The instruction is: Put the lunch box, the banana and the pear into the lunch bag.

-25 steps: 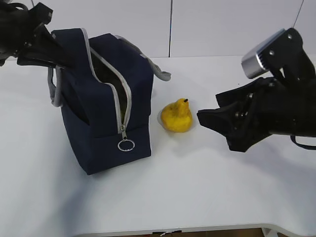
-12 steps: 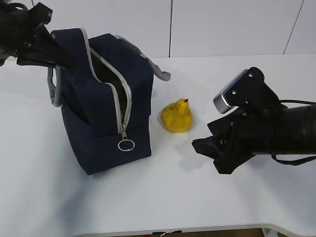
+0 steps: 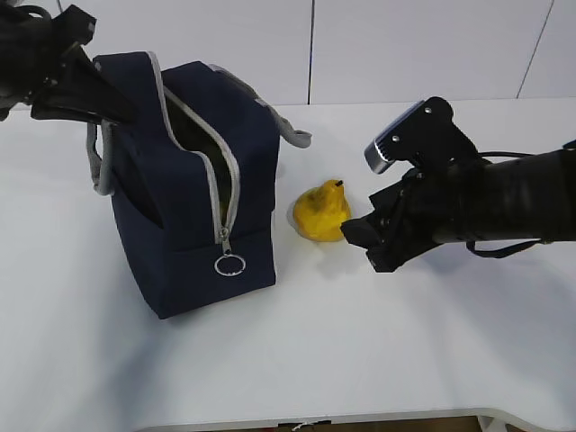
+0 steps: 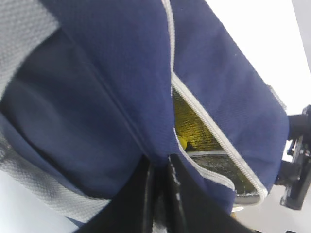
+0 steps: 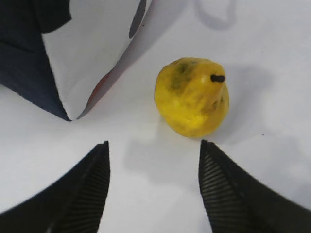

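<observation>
Pear (image 5: pixel 191 97) upright on white table (image 3: pixel 378 342), just ahead of right gripper (image 5: pixel 153 187), jaws apart and empty; lunch bag (image 3: pixel 193 180) unzipped, pinched at rim by closed left gripper (image 4: pixel 158 182); something yellow, possibly banana, inside.

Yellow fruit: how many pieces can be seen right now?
1 clearly: the pear on the table, right of the lunch bag. Something yellow shows through the bag's open zipper, possibly another fruit, but too hidden to tell.

Bright even light, soft shadows on white table (image 3: pixel 360 342), left wrist view blurred close-up, others sharp
</observation>
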